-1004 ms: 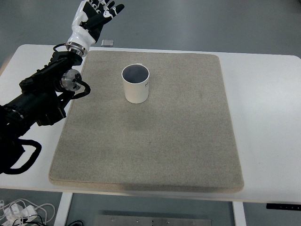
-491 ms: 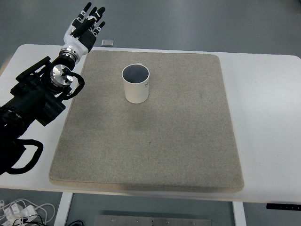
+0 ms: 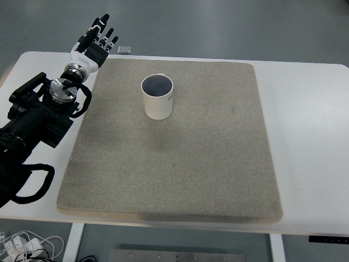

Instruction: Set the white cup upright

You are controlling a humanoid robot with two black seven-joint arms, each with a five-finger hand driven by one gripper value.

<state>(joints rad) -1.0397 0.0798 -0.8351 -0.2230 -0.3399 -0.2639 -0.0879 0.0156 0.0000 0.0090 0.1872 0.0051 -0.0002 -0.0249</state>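
Observation:
A white cup (image 3: 157, 97) stands upright on the grey mat (image 3: 180, 164), mouth up, toward the mat's far left. My left hand (image 3: 96, 41) hovers over the mat's far left corner, well left of the cup and not touching it. Its fingers are spread and hold nothing. The black left arm (image 3: 38, 114) runs down to the picture's left edge. No right arm shows.
The mat covers most of the white table (image 3: 311, 120). A small grey object (image 3: 125, 49) lies just beyond the table's far edge, next to my hand. Cables (image 3: 27, 245) hang below the table's near left corner.
My left hand has drawn back to the left and lowered, moving away from the cup. The cup has stayed upright in the same spot.

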